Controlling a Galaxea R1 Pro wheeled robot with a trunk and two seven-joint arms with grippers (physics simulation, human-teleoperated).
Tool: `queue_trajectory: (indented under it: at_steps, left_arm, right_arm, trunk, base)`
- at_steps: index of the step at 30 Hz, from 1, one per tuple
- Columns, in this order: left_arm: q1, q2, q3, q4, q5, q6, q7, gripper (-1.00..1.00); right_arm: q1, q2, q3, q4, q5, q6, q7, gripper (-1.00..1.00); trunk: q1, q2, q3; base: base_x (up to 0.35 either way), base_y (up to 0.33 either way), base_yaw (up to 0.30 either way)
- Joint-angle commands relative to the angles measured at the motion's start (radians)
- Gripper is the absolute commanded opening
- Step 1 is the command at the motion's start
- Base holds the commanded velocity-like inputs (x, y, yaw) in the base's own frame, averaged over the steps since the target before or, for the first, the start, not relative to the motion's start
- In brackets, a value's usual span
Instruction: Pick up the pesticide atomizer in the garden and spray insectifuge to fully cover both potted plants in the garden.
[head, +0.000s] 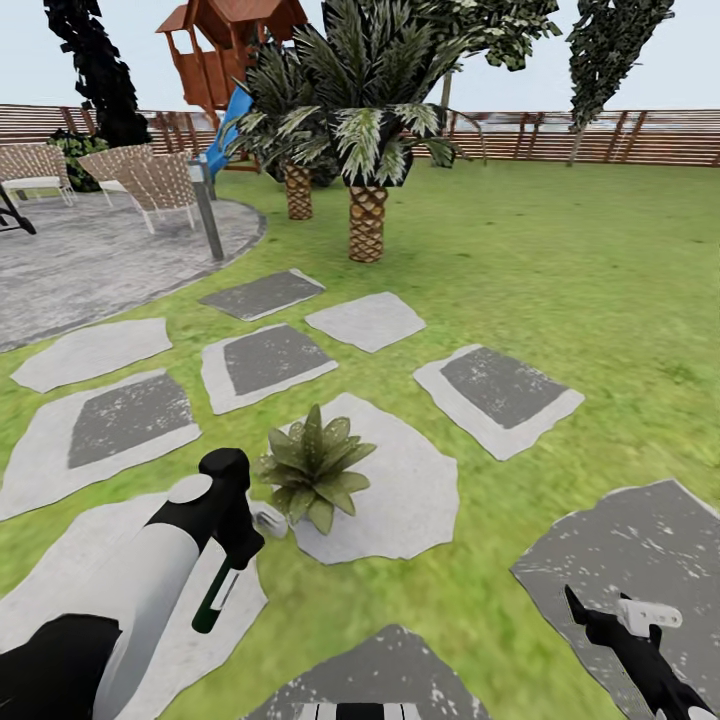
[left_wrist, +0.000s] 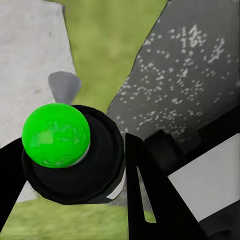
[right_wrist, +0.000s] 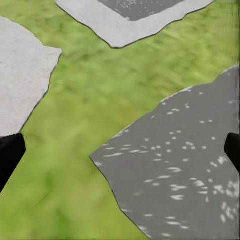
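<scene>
My left claw (head: 232, 555) sits at the lower left of the head view, clamped on the atomizer (head: 218, 592), whose white body and dark green end slant down toward the bottom left, over a pale stone (head: 60, 590). In the left wrist view the atomizer (left_wrist: 56, 135) shows end-on as a bright green cap in a black collar, held between my dark fingers (left_wrist: 150, 200), with grass and a speckled grey stone (left_wrist: 185, 75) beyond. Just right of the claw, low in the middle of the head view, one plant (head: 312, 470) — a rosette of pointed green leaves — stands at the left edge of a white stone (head: 400, 490); its pot (head: 268, 520) is hidden under the leaves. My right claw (head: 600, 625) is at the lower right over a dark speckled stone (head: 640, 550), holding nothing; in the right wrist view its fingertips (right_wrist: 10, 155) sit at opposite edges of the frame — spread wide — above grass and that grey stone (right_wrist: 175, 170). Further up the head view lie more stones, two palms (head: 365, 150) in the upper middle, a paved patio (head: 90, 260) with chairs (head: 150, 185) at upper left, and a fence (head: 600, 135) along the back.
</scene>
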Motion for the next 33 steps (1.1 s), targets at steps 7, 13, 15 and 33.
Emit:
queue_trajectory:
  at_steps: [7, 13, 15, 33]
  left_arm:
    - [0.001, 0.001, -0.001, 0.000, -0.011, 0.011, -0.010, -1.00]
    - [0.001, 0.000, -0.001, 0.001, -0.010, 0.011, -0.010, -1.00]
    - [0.001, 0.000, -0.001, 0.001, -0.010, 0.011, -0.009, -1.00]
    - [0.012, 0.005, 0.006, 0.008, -0.014, 0.011, 0.000, -1.00]
  right_arm:
    - [-0.001, 0.001, -0.006, 0.001, 0.003, -0.004, 0.010, 1.00]
    - [-0.001, 0.001, -0.005, 0.000, 0.002, -0.004, 0.010, 1.00]
    - [-0.001, 0.001, -0.005, 0.000, 0.002, -0.004, 0.010, 1.00]
    - [-0.001, 0.001, -0.005, 0.000, 0.002, -0.004, 0.010, 1.00]
  trunk:
    - [0.000, 0.000, -0.001]
    - [0.000, 0.000, -0.001]
    - [0.000, 0.000, -0.001]
    - [0.000, 0.000, -0.001]
  base:
    - [0.051, -0.268, 0.000]
    - [0.173, -0.241, 0.000]
    - [0.179, -0.238, 0.000]
    - [-0.021, -0.243, 0.228]
